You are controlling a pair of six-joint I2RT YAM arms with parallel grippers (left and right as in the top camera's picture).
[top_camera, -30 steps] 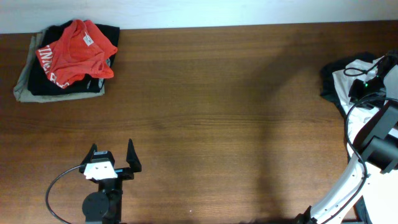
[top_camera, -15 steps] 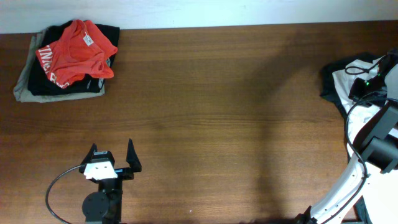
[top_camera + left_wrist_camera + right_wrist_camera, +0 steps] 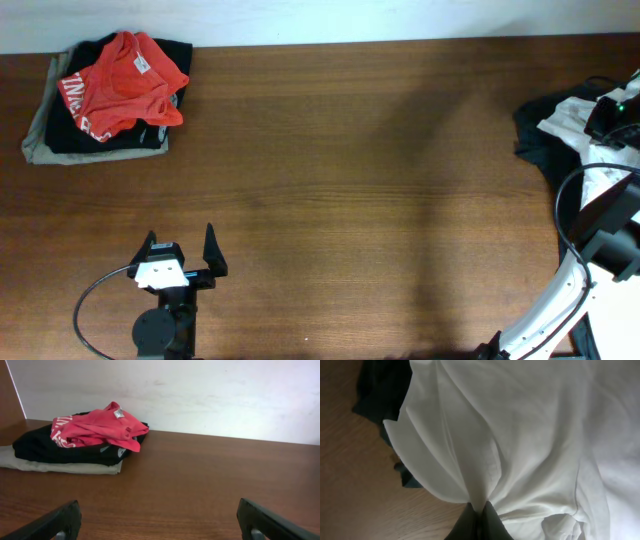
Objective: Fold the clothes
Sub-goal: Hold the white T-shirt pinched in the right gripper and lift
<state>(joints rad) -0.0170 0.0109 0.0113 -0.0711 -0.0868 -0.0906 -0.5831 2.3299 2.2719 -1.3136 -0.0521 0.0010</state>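
While the right fingers (image 3: pixel 479 519) pinch the white cloth (image 3: pixel 510 435) tight, a dark cloth (image 3: pixel 380 390) peeks out under it on the worktop (image 3: pixel 355 485). The left fingers (image 3: pixel 211 252) are spread wide, holding nothing. Far ahead of them, to the left, sits 1 pile of clothes (image 3: pixel 85 440).

White lettering on red garment (image 3: pixel 122 85), unreadable

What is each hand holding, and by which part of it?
The right hand pinches the white garment by a bunched fold of cloth. The left hand is open and holds nothing.
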